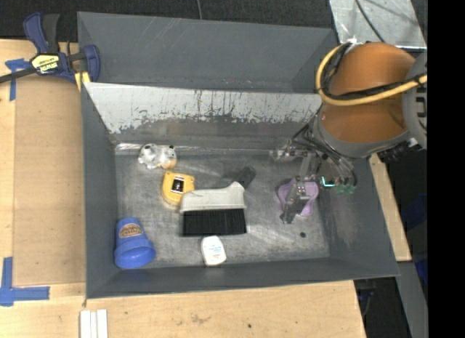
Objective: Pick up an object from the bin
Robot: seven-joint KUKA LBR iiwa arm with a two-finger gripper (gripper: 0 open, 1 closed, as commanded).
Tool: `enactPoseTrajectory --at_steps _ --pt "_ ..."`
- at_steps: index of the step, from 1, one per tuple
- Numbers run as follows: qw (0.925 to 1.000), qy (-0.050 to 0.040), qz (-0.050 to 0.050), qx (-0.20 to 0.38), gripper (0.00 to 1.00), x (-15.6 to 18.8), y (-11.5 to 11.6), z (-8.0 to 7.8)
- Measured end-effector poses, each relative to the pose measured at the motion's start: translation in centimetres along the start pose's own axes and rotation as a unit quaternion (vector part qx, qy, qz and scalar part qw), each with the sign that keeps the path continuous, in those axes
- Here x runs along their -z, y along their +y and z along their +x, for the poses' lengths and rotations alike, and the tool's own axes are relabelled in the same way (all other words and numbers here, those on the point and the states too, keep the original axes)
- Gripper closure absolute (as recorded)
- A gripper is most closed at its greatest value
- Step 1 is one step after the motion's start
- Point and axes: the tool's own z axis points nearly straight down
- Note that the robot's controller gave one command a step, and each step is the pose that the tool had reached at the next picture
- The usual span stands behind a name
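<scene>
One purple lump [309, 190], right side of bin [218, 60], under gripper [292, 210], opening unclear

**Five loose items left of centre**

A hand brush [213, 211] with a pale grey back and black bristles lies in the middle, its dark handle end pointing up and to the right. A yellow tape measure [176, 187] touches its left end. Above that, near the back wall, sits a whitish crumpled lump [158, 156]. A blue cup-shaped piece [133, 243] rests at the front left. A small white rounded block [213, 250] lies just below the bristles.
</scene>
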Motion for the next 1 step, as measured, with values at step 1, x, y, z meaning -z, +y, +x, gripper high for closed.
enactPoseTrajectory --at_steps 1 --pt "1.0000 -0.0006 0.000 0.000 0.00 0.04 0.00 -0.04"
